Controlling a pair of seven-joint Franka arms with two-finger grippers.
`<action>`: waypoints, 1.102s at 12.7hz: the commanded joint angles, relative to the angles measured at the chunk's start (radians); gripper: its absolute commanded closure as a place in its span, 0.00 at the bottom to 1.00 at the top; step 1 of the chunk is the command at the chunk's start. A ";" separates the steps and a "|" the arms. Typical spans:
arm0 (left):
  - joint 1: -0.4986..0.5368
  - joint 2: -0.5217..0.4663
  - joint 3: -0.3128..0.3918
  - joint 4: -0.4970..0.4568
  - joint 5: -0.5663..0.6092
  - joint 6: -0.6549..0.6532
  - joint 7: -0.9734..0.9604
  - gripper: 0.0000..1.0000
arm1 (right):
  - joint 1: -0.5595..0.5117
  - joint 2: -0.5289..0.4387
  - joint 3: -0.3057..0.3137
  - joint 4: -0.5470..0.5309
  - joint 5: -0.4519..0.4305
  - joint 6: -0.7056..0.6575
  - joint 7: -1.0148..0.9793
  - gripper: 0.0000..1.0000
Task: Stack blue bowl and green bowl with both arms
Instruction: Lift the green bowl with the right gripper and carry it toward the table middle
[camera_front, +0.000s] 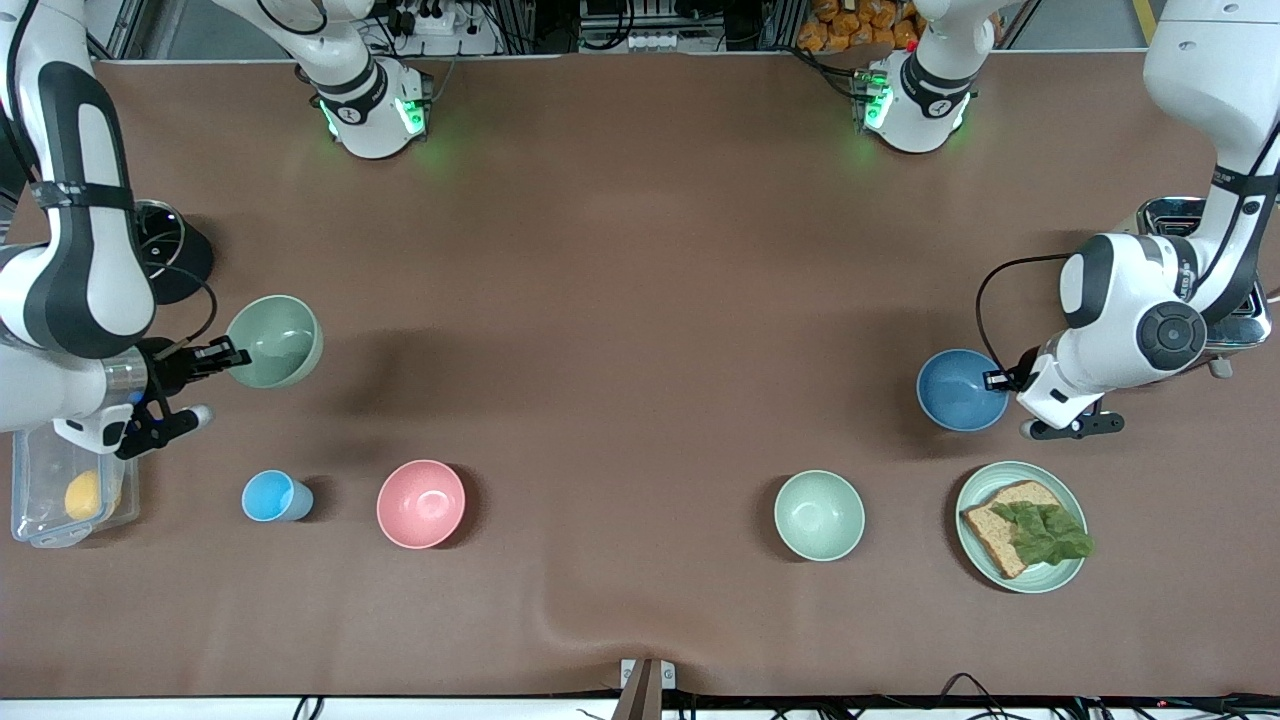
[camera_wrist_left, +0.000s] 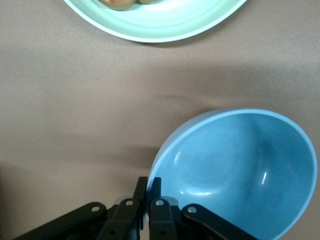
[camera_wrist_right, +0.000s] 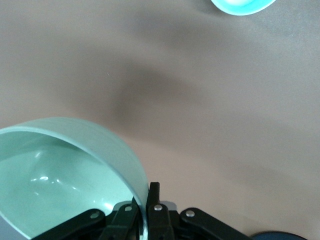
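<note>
Even, bright overhead light falls on the brown table (camera_front: 640, 300), and soft dark shadows lie beside the green bowl (camera_front: 274, 341) toward the table's middle. Small glare spots shine inside the blue bowl (camera_wrist_left: 240, 172). The front view is sharp; both wrist views look slightly soft.

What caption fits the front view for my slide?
Left gripper pinches the blue bowl; right gripper pinches the green bowl.

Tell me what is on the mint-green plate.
On the mint-green plate lies a slice of brown bread with a green lettuce leaf on top. The leaf covers part of the bread, so anything beneath it cannot be seen.
</note>
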 joint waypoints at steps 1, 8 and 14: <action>0.011 -0.028 -0.029 0.017 -0.021 -0.049 -0.004 1.00 | 0.007 -0.020 -0.001 -0.007 0.001 -0.011 -0.010 1.00; 0.002 -0.027 -0.057 0.086 -0.065 -0.132 -0.015 1.00 | 0.091 -0.026 0.000 0.036 0.015 -0.049 0.042 1.00; 0.000 -0.027 -0.087 0.133 -0.095 -0.186 -0.046 1.00 | 0.200 -0.049 0.002 0.076 0.079 -0.109 0.235 1.00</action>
